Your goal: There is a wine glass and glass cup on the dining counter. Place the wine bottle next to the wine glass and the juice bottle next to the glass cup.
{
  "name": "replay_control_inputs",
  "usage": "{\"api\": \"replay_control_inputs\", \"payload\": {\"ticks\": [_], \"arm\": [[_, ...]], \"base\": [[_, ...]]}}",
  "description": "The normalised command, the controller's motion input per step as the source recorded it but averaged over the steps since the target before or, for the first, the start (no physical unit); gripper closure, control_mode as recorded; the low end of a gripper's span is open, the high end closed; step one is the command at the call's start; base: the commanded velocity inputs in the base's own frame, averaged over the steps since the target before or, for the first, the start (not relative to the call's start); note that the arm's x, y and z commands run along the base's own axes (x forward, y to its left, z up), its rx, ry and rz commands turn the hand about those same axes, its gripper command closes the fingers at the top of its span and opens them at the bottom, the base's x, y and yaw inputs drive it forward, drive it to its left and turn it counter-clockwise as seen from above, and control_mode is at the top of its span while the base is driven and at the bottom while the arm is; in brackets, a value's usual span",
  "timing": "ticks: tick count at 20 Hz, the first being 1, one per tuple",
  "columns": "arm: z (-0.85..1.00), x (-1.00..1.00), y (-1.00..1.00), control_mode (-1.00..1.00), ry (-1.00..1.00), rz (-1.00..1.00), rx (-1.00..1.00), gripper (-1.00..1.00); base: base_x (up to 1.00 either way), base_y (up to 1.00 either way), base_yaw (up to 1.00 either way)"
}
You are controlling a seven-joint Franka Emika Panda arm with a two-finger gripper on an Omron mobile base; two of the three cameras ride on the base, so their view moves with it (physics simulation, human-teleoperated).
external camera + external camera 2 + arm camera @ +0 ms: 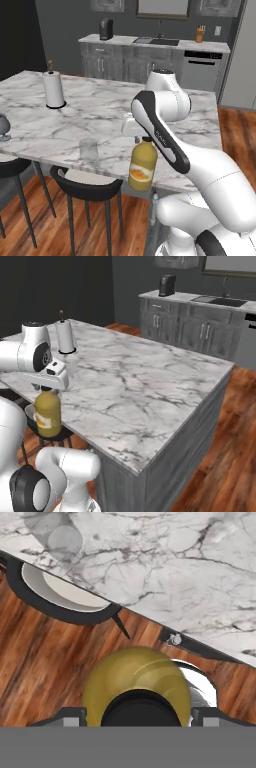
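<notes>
My gripper [143,139] [47,389] [137,714] is shut on the black-capped neck of the juice bottle [142,167] [48,415] [135,679], a stout orange-yellow bottle. It hangs upright just off the near edge of the dining counter [105,117] [150,391] [180,567], above the wood floor. The glass cup [89,149] [61,538] stands near that edge, a little left of the bottle. The smoky wine glass [3,125] sits at the far left of the marble top. The wine bottle is out of view.
Black stools [87,186] [56,593] stand under the counter's near edge, right by the bottle. A paper towel roll [54,89] [65,336] stands on the counter's far left. A back counter with a coffee machine [105,29] [166,285] lines the wall.
</notes>
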Motion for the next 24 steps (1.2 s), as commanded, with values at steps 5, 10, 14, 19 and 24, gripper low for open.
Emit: {"api": "replay_control_inputs", "payload": {"ticks": [5,10,14,19,24], "arm": [[0.00,0.00,0.00,1.00,0.00,0.00,0.00,1.00],[0.00,0.00,0.00,1.00,0.00,0.00,0.00,1.00],[0.00,0.00,0.00,1.00,0.00,0.00,0.00,1.00],[0.00,0.00,0.00,1.00,0.00,0.00,0.00,1.00],[0.00,0.00,0.00,1.00,0.00,0.00,0.00,1.00]], "base": [[0.37,0.25,-0.01],[0.41,0.02,0.00],[0.36,0.10,0.00],[0.34,0.11,0.00],[0.01,0.00,0.00]]}}
